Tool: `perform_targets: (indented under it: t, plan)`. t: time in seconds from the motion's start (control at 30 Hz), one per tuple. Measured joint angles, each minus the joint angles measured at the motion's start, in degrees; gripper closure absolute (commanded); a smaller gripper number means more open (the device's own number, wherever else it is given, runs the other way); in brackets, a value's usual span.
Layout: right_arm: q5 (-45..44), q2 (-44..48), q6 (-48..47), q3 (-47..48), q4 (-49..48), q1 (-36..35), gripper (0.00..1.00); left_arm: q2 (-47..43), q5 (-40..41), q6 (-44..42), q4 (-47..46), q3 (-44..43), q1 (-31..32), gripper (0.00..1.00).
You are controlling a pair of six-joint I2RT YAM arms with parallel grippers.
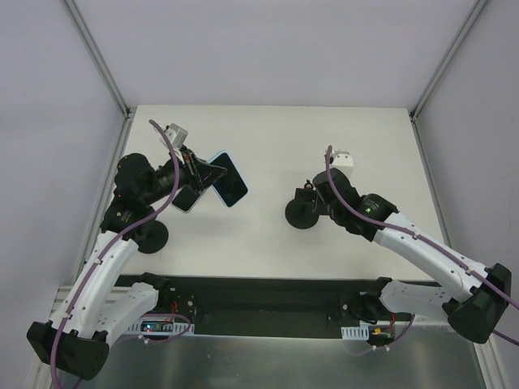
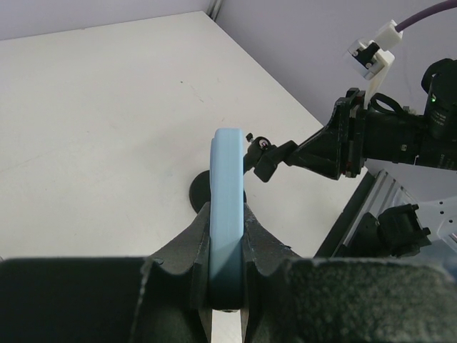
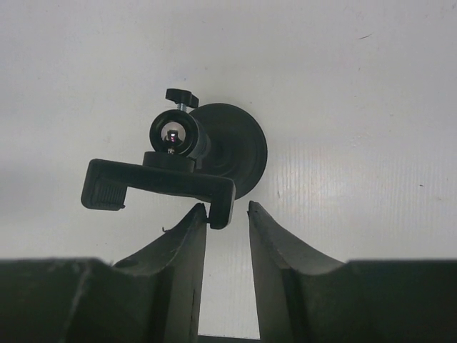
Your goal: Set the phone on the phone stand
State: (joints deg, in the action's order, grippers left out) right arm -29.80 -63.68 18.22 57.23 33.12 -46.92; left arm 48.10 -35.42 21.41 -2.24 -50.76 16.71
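My left gripper [image 1: 208, 175] is shut on a light-blue-cased phone [image 1: 230, 181] and holds it flat above the table; its blue edge stands between the jaws in the left wrist view [image 2: 227, 200]. A slim phone with a black screen and a white rim [image 1: 187, 200] lies on the table just under that gripper. The black phone stand [image 1: 302, 214] stands mid-table, with its disc base [image 3: 235, 146] and clamp cradle [image 3: 153, 184] in the right wrist view. My right gripper [image 3: 227, 209] is open, with the cradle's end between its fingertips and against the left one.
The stand's base [image 2: 201, 194] and the right gripper [image 2: 314, 151] show beyond the blue phone in the left wrist view. Grey walls with metal posts [image 1: 104, 73] close in the white table [image 1: 276, 138]. A black rail [image 1: 268, 304] runs along the near edge.
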Motion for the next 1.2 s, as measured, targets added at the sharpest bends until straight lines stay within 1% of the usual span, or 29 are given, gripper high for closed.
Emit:
perform_targets:
  t: [0.2, 0.4, 0.43, 0.47, 0.63, 0.8, 0.87, 0.97, 1.07, 1.2]
  plan:
    - [0.0, -1.0, -1.1, 0.0, -1.5, -0.2, 0.71, 0.1, 0.0, 0.0, 0.0, 0.0, 0.6, 1.00]
    - [-0.1, -1.4, -3.4, 0.0, -2.5, -0.5, 0.90, 1.2, 0.0, 0.0, 0.0, 0.0, 0.6, 1.00]
    - [-0.4, -1.4, -3.8, 0.0, -2.4, -0.5, 0.96, 1.4, 0.0, 0.0, 0.0, 0.0, 0.6, 1.00]
    - [-0.8, -1.4, -4.1, -0.1, -2.5, -0.5, 0.99, 1.4, -0.1, 0.0, 0.0, 0.0, 0.6, 1.00]
    - [-0.8, -1.4, -5.9, -0.5, -3.4, -0.5, 0.99, 2.2, -1.2, -0.7, 0.0, -0.4, 2.1, 1.00]
    - [1.9, -1.4, -11.3, -0.5, -4.9, -0.5, 0.99, 4.2, -6.9, -2.4, -0.5, -0.6, 6.4, 1.00]
    - [3.9, -1.4, -14.8, -0.5, -5.9, -0.4, 0.99, 4.4, -10.4, -2.6, -3.2, 0.2, 8.4, 1.00]
    - [8.7, -1.4, -19.5, -0.4, -7.1, 0.3, 0.99, 3.5, -14.9, -2.7, -10.9, 3.6, 11.6, 1.00]
    - [18.2, -1.6, -23.9, -0.4, -7.7, 3.9, 0.99, 4.0, -17.3, -4.0, -15.2, 5.3, 15.7, 1.00]
    - [31.4, -2.0, -29.2, -0.2, -8.1, 10.3, 0.99, 9.6, -19.1, -7.6, -18.1, 3.1, 21.1, 1.00]
